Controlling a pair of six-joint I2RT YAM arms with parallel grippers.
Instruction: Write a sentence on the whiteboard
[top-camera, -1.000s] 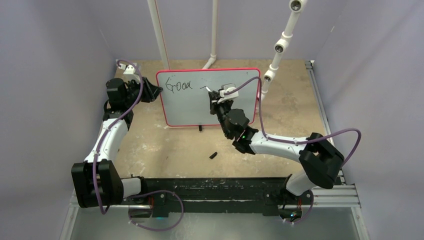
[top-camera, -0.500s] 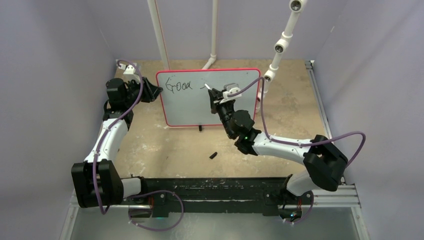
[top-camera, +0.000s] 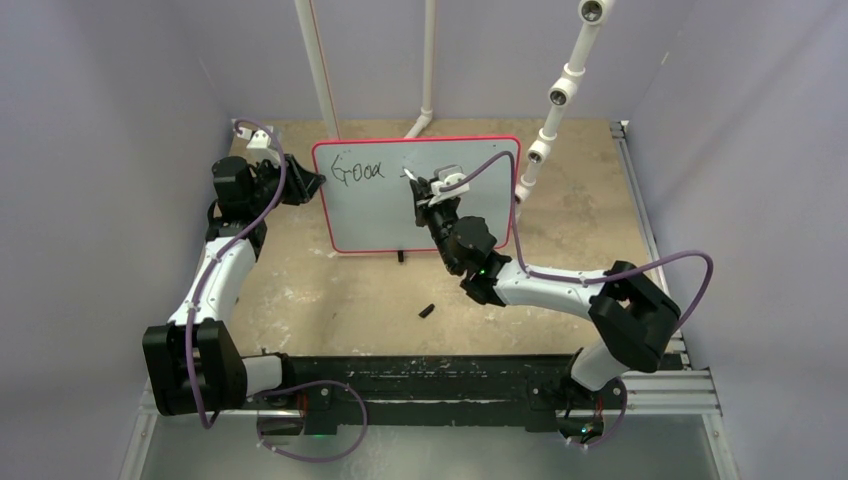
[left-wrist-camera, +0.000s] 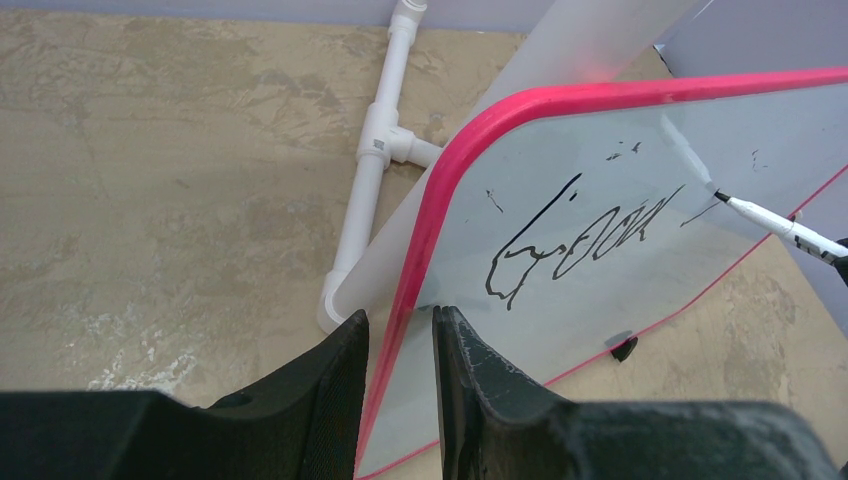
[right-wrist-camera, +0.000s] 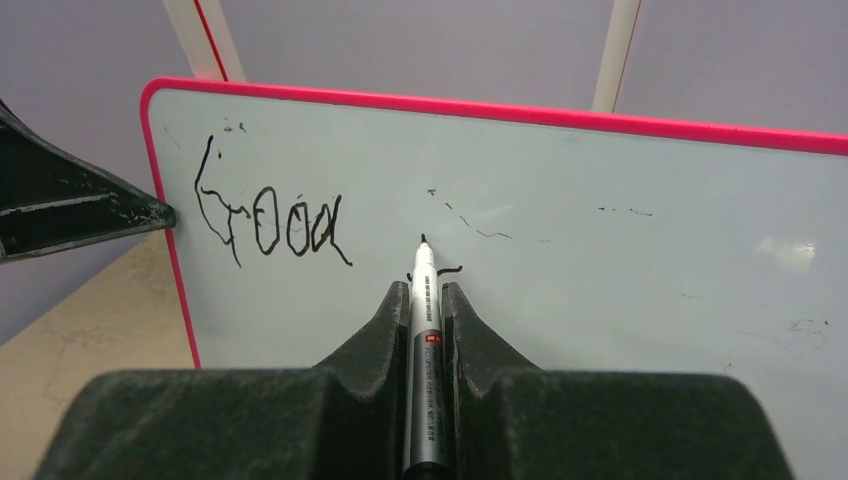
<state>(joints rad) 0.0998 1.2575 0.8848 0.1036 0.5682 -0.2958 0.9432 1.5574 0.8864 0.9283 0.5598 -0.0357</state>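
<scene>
Whiteboard (top-camera: 370, 215) rim is next to part-open left tool (left-wrist-camera: 400, 335), its face touched by marker (right-wrist-camera: 423, 262) gripped in right tool (right-wrist-camera: 428, 290).

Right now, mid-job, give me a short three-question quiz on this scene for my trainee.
1. True or false: the left end effector is part open at the left rim of the red-rimmed glossy white whiteboard.
2. The right end effector holds: A) a cloth eraser; B) a slim silver black-tipped marker; C) nothing.
3. Fill in: the finished black handwritten word reads ____.
Key: 1 true; 2 B; 3 Good.
</scene>
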